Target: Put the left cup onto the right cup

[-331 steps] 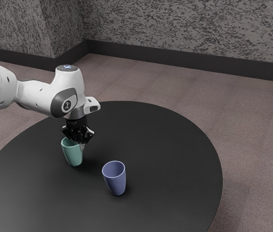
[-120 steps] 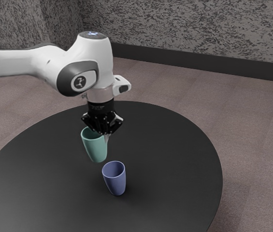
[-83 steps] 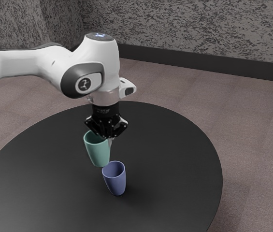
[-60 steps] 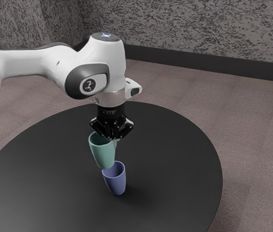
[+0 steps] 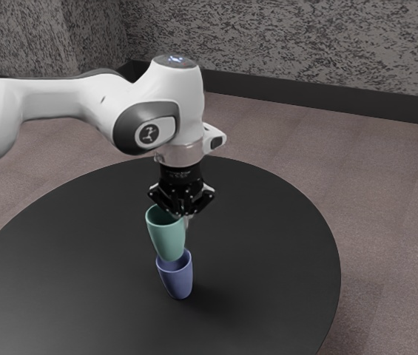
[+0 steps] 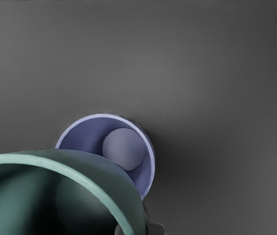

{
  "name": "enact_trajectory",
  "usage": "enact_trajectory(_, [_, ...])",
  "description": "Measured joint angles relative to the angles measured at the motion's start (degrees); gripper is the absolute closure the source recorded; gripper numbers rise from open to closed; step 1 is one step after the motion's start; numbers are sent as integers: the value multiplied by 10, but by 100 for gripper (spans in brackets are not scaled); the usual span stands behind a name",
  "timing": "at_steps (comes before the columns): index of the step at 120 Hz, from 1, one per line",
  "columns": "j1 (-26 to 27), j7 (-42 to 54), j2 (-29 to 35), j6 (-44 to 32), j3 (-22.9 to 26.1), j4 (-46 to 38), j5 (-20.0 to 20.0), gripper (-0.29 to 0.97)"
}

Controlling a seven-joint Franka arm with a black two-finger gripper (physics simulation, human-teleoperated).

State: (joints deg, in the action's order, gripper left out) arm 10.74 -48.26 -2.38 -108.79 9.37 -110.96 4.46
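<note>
A green cup [image 5: 166, 235] hangs tilted in the air, held at its rim by my black gripper [image 5: 183, 215], which is shut on it. Its base sits right above the mouth of the blue cup [image 5: 175, 276], which stands upright on the round black table [image 5: 268, 244]. In the wrist view the green cup [image 6: 64, 191] looms large just under my hand, and the blue cup [image 6: 123, 147] shows past its rim, open mouth up, partly covered by it.
The black table has free surface all around the two cups. Beyond its edge lies a brownish carpet floor [image 5: 371, 170], and a speckled grey wall [image 5: 305, 37] with a dark baseboard closes the back.
My arm has lifted the green cup off the table and carried it toward the exterior view's right, lowering it until its base is over the blue cup's mouth.
</note>
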Motion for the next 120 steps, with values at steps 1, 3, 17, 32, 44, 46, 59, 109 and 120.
enact_trajectory(1, [-2,0,0,0,0,0,0,79])
enact_trajectory(3, [-5,-1,-1,0,0,0,0,79])
enact_trajectory(17, [-23,-5,-9,-2,-2,8,0,79])
enact_trajectory(32, [-25,-7,-16,-2,-3,13,0,79])
enact_trajectory(44, [-19,-7,-22,-3,-4,17,-1,79])
enact_trajectory(46, [-19,-7,-22,-3,-4,17,-1,79])
enact_trajectory(59, [-18,-7,-25,-4,-4,20,-2,79])
enact_trajectory(109, [-20,-6,-33,-11,-4,20,-4,79])
enact_trajectory(120, [-20,-6,-36,-14,-4,20,-4,79])
